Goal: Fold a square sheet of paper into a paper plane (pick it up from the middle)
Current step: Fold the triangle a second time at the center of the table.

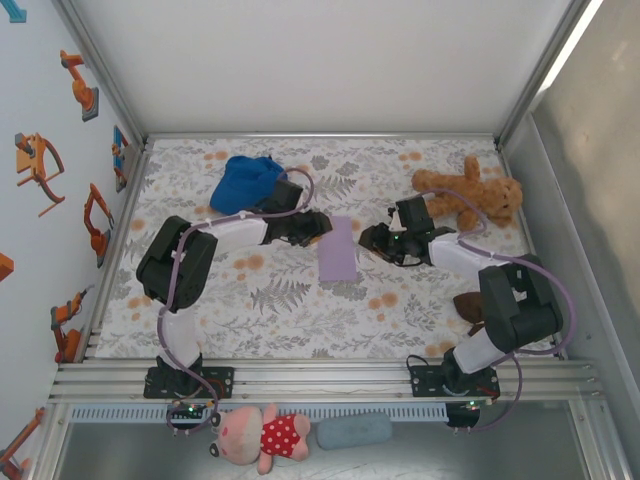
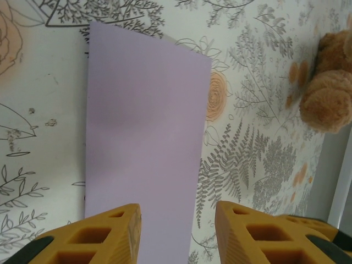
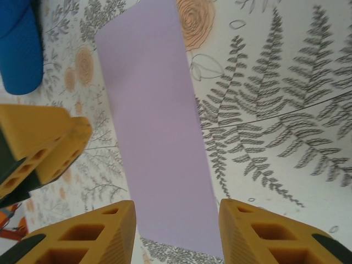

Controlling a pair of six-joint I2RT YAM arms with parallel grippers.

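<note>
The paper lies as a half-folded rectangle between the left hand and right hand, both open and empty; the nose and wing folds seem undone.

Table covered in grey fern-and-orange-flower print cloth. White back wall at 12 o'clock. Pale blue left wall at 9 o'clock, orange robot-arm stickers on it. Aluminium frame post at 11 o'clock; slotted aluminium rail at 6 o'clock. Bright light strip at 1 o'clock, grey right panel at 3 o'clock.
</note>
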